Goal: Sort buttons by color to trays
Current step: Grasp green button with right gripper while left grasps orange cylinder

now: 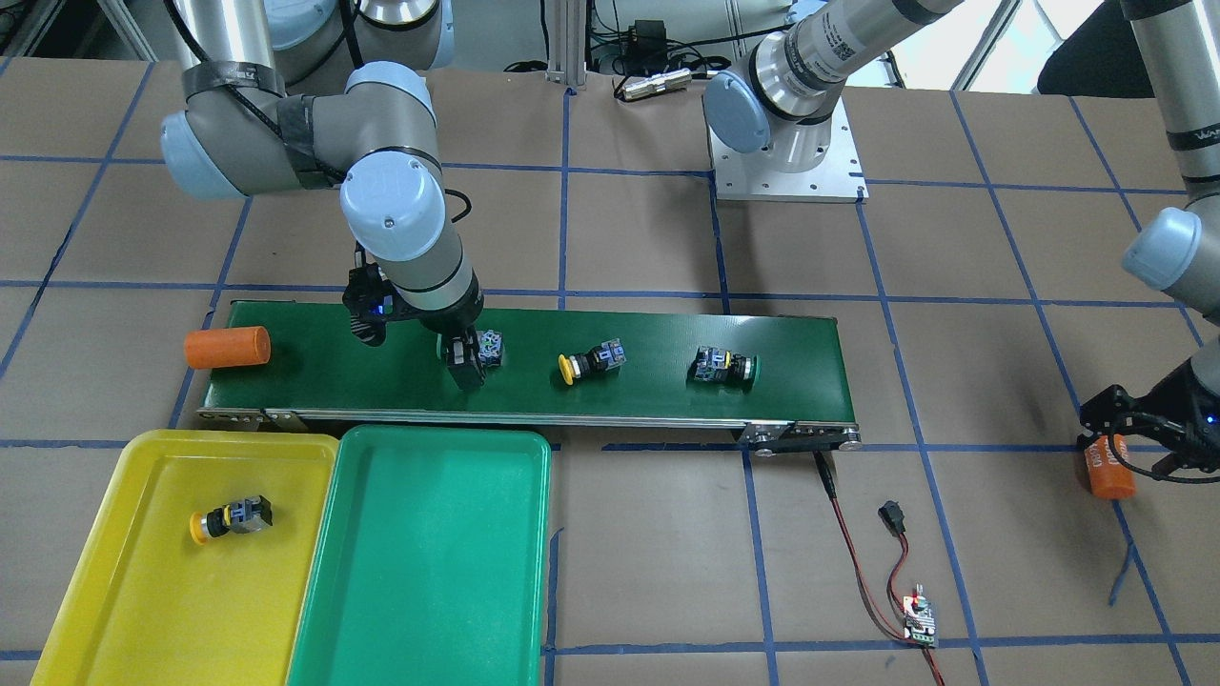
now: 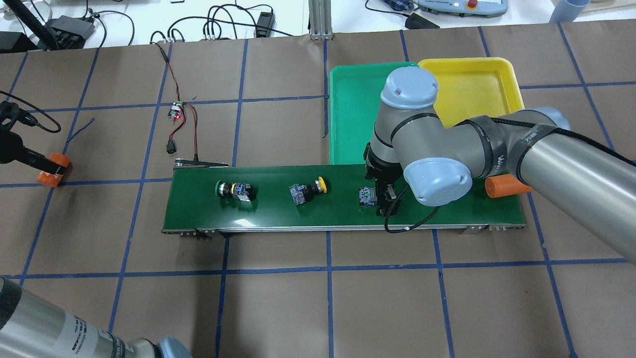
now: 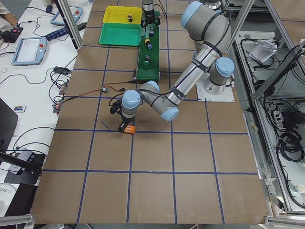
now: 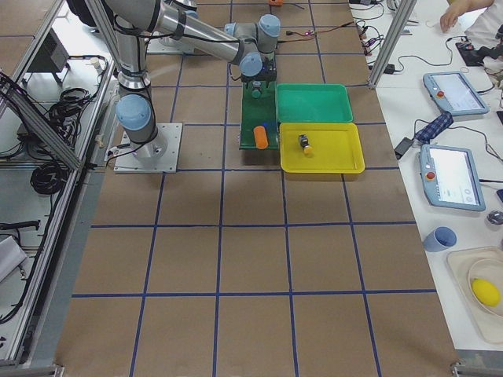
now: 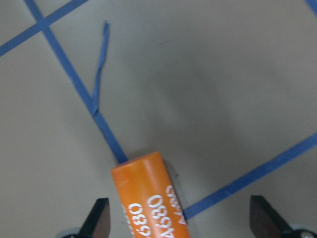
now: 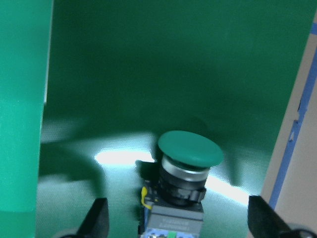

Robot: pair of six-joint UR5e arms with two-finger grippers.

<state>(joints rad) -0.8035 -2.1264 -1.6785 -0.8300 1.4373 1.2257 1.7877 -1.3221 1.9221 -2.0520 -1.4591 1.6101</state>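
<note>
Pickup of a green button (image 6: 190,148) is the step you are in, by my reading. The right claw (image 6: 178,214) hangs low over the conveyor belt (image 1: 810,353) with its fingers spread wide, one on each side of that button and apart from it, so it has hold of nothing. The button lies on its side near the middle of the belt. Next you need to close squarely on the black-and-grey body behind the cap, since the rounded cap looks likely to slip, then lift clear and carry it to the green tray (image 1: 429,572), which sits just beside the belt. One yellow button (image 1: 229,519) already lies in the yellow tray (image 1: 143,591). A second yellow button (image 1: 591,362) and a second green button (image 1: 724,367) wait farther along the belt, so the sort looks about a quarter done. Your left claw (image 5: 181,218) is well apart from all this, low over the tabletop (image 5: 223,74), fingers wide open around an orange cylinder (image 5: 146,198) without clamping it.
</note>
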